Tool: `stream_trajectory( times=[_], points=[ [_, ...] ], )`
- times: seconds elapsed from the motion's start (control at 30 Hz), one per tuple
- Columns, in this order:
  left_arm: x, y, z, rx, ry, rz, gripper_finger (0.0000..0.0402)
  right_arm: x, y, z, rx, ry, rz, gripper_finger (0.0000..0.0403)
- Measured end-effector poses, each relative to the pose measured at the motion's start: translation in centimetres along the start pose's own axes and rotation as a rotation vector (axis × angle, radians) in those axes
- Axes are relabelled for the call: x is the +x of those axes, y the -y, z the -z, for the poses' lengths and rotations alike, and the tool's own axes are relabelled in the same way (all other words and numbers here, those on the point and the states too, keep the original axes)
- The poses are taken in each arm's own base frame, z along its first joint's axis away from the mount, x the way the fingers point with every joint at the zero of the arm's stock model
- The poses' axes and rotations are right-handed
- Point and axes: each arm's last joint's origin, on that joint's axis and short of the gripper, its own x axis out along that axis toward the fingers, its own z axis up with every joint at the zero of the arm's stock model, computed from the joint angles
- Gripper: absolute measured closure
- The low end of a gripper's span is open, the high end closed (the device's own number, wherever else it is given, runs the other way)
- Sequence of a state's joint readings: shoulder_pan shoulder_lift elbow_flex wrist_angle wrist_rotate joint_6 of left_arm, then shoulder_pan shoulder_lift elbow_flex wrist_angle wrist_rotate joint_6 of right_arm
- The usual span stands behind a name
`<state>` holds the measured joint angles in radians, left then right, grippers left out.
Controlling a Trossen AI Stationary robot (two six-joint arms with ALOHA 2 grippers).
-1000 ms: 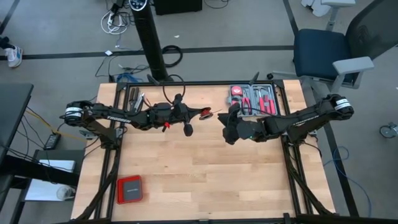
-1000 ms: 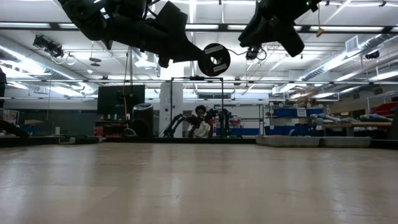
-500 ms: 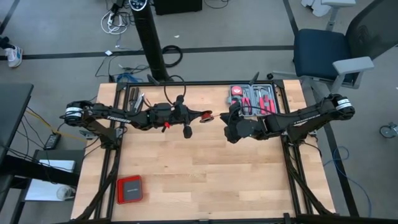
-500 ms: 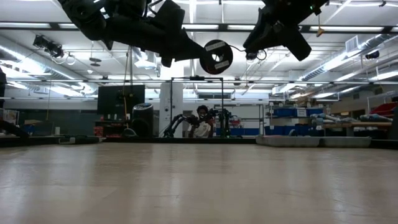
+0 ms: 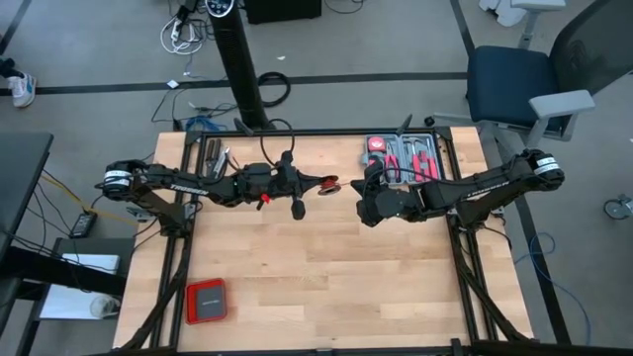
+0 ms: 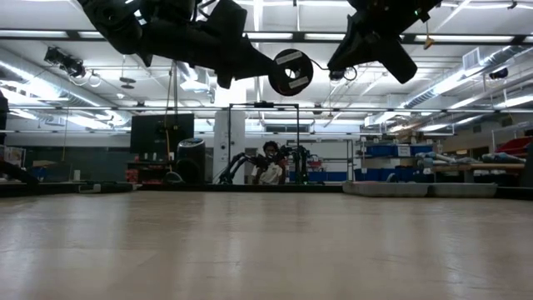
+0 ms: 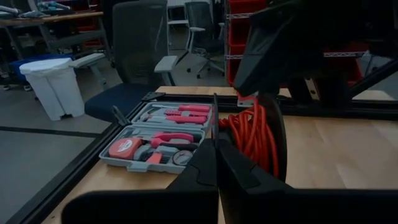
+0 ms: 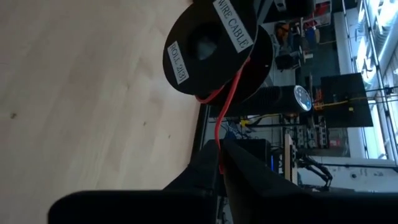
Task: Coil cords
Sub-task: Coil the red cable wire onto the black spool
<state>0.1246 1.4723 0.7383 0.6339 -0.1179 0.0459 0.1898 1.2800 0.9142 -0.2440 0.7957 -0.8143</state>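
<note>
1. Worktop of pale wood sits under two dark arms that reach in from the left and the right.
2. Left tool is up in the air over the far middle of the worktop. Its fingers are pressed tight on the edge of a black spool.
3. Red cord is wound round that spool. You can see the red loops best in the left wrist view.
4. White labels with letters are stuck on the flat side of the spool, as the right wrist view shows.
5. Right tool hangs in the air just to the right of the spool, close to it but not touching it.
6. One thin end of the red cord runs from the spool to the right tool. The fingers of that tool are pinched narrow on this loose end.
7. Grey tool tray lies at the far right of the worktop, with red-handled tools inside.
8. Flat red box lies at the near left corner, well apart from both arms.
</note>
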Motion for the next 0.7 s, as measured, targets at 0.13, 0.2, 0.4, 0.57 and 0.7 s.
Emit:
stream_trajectory(
  times=[0.13, 0.2, 0.4, 0.57, 0.7],
  points=[
    [0.00, 0.03, -0.03, -0.003, 0.004, 0.008, 0.0401, 0.02, -0.01, -0.01, -0.009, 0.007, -0.007, 0.0378],
    [0.00, 0.02, -0.03, -0.004, 0.004, 0.008, 0.0401, 0.02, -0.02, -0.02, -0.018, 0.009, -0.008, 0.0374],
    [0.00, 0.02, -0.03, -0.005, 0.004, 0.008, 0.0401, 0.21, 0.10, 0.12, -0.050, 0.007, -0.012, 0.0367],
    [0.00, 0.02, -0.03, -0.005, 0.004, 0.008, 0.0401, 0.20, 0.05, 0.05, -0.048, 0.022, -0.024, 0.0380],
    [0.00, 0.02, -0.02, -0.005, 0.003, 0.008, 0.0401, 0.30, -0.01, 0.00, -0.027, 0.021, -0.024, 0.0397]
  ],
)
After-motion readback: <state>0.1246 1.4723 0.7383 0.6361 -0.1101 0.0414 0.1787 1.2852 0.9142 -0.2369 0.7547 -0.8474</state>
